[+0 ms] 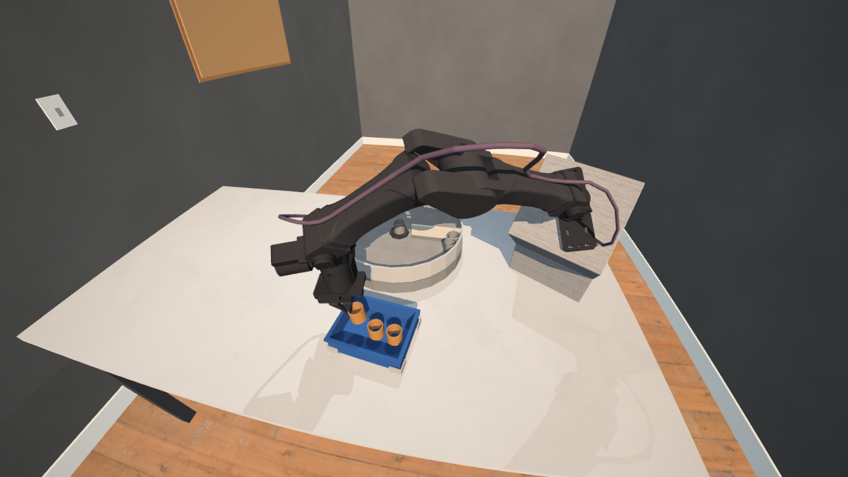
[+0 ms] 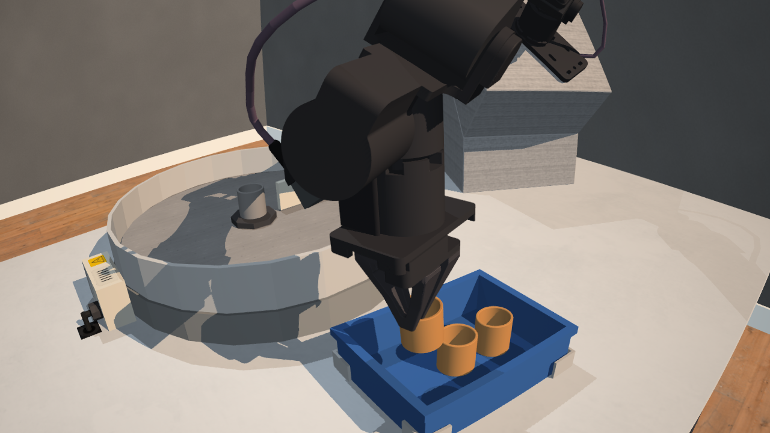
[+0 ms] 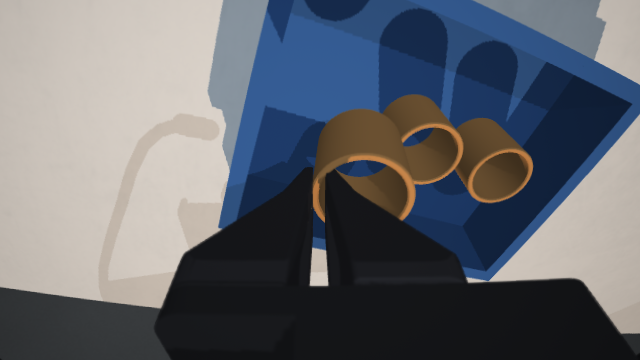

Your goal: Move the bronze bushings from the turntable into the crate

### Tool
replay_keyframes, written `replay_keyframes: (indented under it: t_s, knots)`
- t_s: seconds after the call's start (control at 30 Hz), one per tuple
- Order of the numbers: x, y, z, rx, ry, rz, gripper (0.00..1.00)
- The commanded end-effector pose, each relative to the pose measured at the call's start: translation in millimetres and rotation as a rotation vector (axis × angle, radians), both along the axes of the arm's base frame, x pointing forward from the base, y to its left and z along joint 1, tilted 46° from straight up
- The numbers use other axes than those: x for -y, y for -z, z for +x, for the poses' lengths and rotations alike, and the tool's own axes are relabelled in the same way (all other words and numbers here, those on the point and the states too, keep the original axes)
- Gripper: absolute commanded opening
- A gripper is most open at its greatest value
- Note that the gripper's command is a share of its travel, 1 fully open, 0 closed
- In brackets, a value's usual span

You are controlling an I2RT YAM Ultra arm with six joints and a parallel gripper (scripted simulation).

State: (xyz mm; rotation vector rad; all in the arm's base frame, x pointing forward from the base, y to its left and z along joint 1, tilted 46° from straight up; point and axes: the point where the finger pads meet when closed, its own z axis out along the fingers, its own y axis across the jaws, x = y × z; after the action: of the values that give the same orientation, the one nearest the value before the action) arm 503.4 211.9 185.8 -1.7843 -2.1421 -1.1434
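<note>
My gripper [image 1: 348, 307] [image 2: 411, 324] [image 3: 319, 181] is shut on the wall of a bronze bushing [image 2: 426, 335] [image 3: 361, 134], with one finger inside the bore and one outside. It holds the bushing upright, low inside the blue crate [image 1: 413, 335] [image 2: 484, 399] [image 3: 320, 69], at its corner nearest the turntable. Two more bronze bushings [image 1: 375, 329] [image 1: 394, 334] [image 2: 456, 350] [image 2: 493, 330] [image 3: 426, 120] [image 3: 494, 146] stand in the crate beside it. The held one touches or nearly touches its neighbour. Steel bushings [image 1: 452, 238] sit at the far rim of the turntable [image 1: 415, 271] [image 2: 215, 281]. A grey cylinder [image 1: 399, 226] [image 2: 251, 201] stands on a dark base at its centre.
The arm reaches from a grey block [image 1: 569, 252] [image 2: 517, 139] over the turntable. A pale bar [image 1: 429, 232] lies on the turntable. A small control box [image 2: 102, 279] with a warning label sits at the turntable's side. The crate stands just in front of the turntable on the white table.
</note>
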Motion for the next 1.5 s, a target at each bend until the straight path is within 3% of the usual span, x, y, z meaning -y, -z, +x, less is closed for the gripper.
replay_keyframes:
  t_s: [0.0, 1.17, 1.47]
  knots:
    - [13, -23.0, 9.8, 0.065, 0.044, 0.009, 0.0]
    - [13, -17.8, 9.4, 0.052, 0.042, 0.005, 0.0]
    - [13, -9.2, 17.5, 0.048, 0.035, 0.0, 0.0]
